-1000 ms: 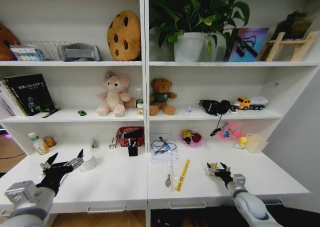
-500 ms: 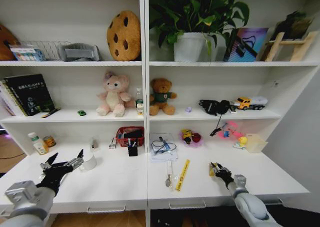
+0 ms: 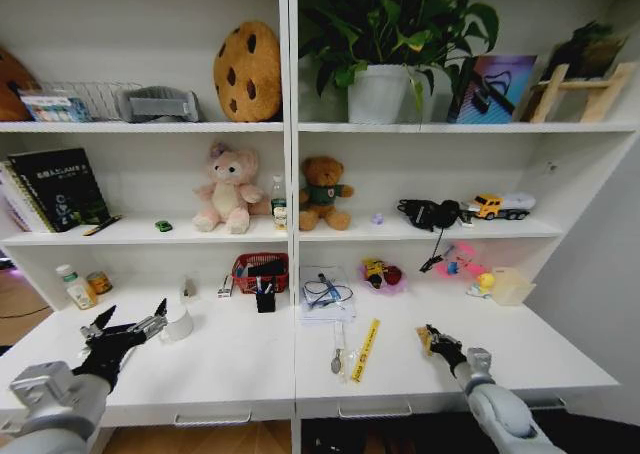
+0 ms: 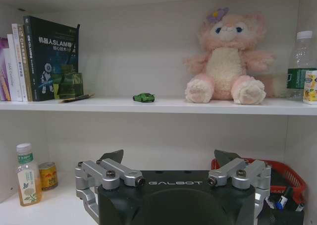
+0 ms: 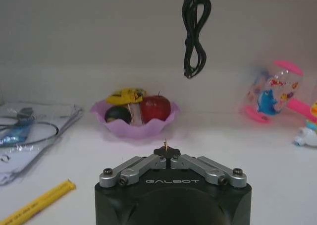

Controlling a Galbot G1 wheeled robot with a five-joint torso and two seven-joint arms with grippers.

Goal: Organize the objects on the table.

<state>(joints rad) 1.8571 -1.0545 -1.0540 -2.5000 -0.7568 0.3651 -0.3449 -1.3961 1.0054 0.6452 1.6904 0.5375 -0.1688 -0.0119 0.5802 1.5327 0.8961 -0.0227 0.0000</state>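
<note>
Objects of the task sit spread over the long white table point(image 3: 240, 359) and the shelving joined to it. The right gripper point(image 3: 432, 336) is low over the right half of the table, to the right of a yellow ruler point(image 3: 364, 349) lying near the middle. In the right wrist view its fingers point(image 5: 148, 161) are drawn together, pinching a small yellowish piece point(image 5: 166, 146) whose tip pokes up between the tips; what the piece is I cannot tell. Far beyond it, against the back wall, stands a pink bowl point(image 5: 133, 126) of toy fruit. The left gripper point(image 3: 134, 312) hovers at the near left of the table with its fingers spread wide apart and nothing between them, just left of the white mug point(image 3: 180, 324). Farther back near the middle stands the red wire basket point(image 3: 260, 269), and just in front of it a black holder with markers point(image 3: 265, 296). At the far left of the table a small white-lidded bottle point(image 3: 72, 286) stands beside a tin can point(image 3: 99, 282). On the shelf above, the tiny green toy point(image 4: 143, 97) rests between the books point(image 4: 44, 56) on the left and a pink plush point(image 4: 225, 56) on the right.
</note>
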